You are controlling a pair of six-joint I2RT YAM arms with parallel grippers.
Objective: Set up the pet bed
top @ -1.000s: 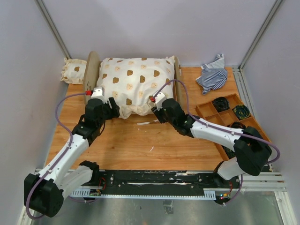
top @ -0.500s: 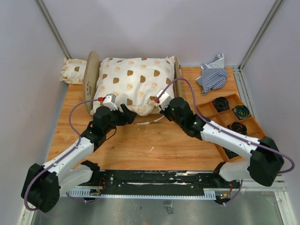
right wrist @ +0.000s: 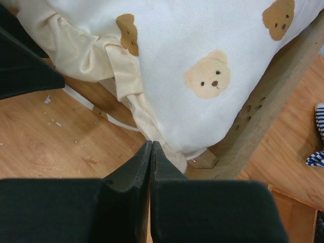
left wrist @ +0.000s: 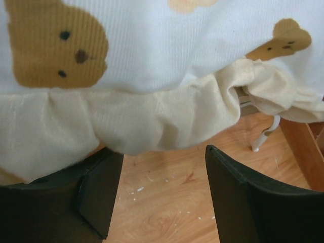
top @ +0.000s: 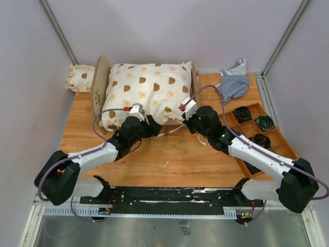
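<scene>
The pet bed shows only as its rounded wooden end boards, left (top: pixel 98 85) and right (top: pixel 196 77); a large cream bear-print cushion (top: pixel 149 90) covers the base. My left gripper (top: pixel 149 126) is open at the cushion's near edge. In the left wrist view its fingers (left wrist: pixel 159 174) stand wide apart over bare table, just below the cushion's ruffle (left wrist: pixel 152 121). My right gripper (top: pixel 187 122) is shut. Its tips (right wrist: pixel 152 145) rest against the ruffle (right wrist: pixel 132 83) at the near right corner, beside the end board (right wrist: pixel 273 96). No fabric shows between the fingers.
A small bear-print cushion (top: pixel 80 78) lies outside the left end board. A striped cloth (top: pixel 232 82) sits at the back right. A compartmented wooden tray (top: pixel 227 121) with dark coils (top: pixel 265 122) stands on the right. A white strip (top: pixel 172 130) lies on the table under the cushion's edge.
Both grippers slid to the right along the cushion's near edge. The right gripper went from open to shut. The left stayed open.
</scene>
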